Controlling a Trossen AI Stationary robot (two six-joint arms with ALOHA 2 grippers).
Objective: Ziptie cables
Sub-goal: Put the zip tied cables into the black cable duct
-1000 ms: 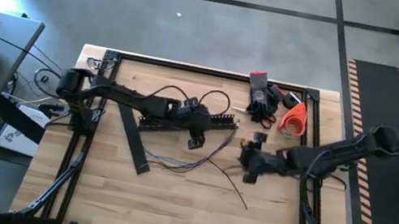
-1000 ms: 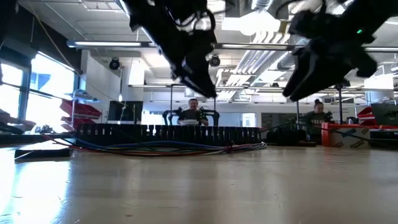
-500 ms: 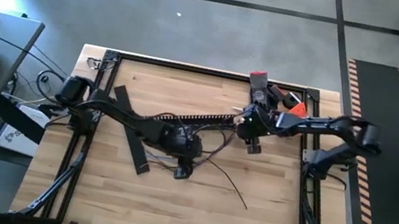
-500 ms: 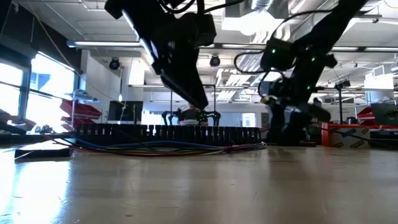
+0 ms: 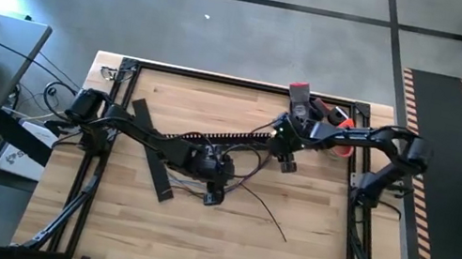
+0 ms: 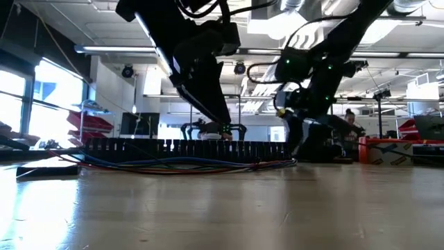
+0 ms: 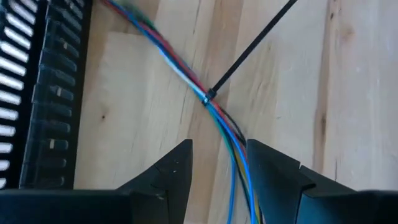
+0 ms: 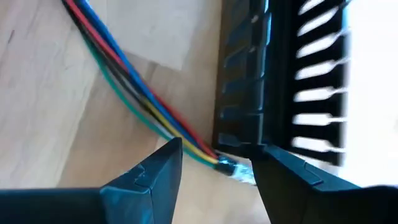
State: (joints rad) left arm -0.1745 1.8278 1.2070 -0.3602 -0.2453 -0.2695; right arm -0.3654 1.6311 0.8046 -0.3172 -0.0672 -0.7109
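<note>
The cables [image 5: 247, 175] are a bundle of thin coloured wires lying on the wooden table [image 5: 315, 249]. A black zip tie [image 7: 208, 96] is around them, its tail slanting away. My left gripper [image 7: 217, 165] hovers open over the bundle [image 7: 233, 143] just near of the tie, one finger on each side; in the high view it [image 5: 213, 188] is mid-table. My right gripper [image 8: 217, 155] is open over the cables' end [image 8: 224, 165] and the right end of a black slotted bar [image 8: 249, 93]; the high view shows it [image 5: 288, 159] there.
The slotted bar [image 5: 220, 137] lies across the table's middle, and a flat black strip [image 5: 150, 158] lies slanting at the left. A red tool [image 5: 299, 94], scissors and an orange tape roll [image 5: 339, 137] sit at the far right corner. People sit beyond the table [image 6: 350, 118].
My right gripper has swung from the table's right middle toward the far edge and down, turning, to the bar's right end. My left gripper has moved toward the near edge and slightly down over the cables, then stopped. Neither finger gap has changed.
</note>
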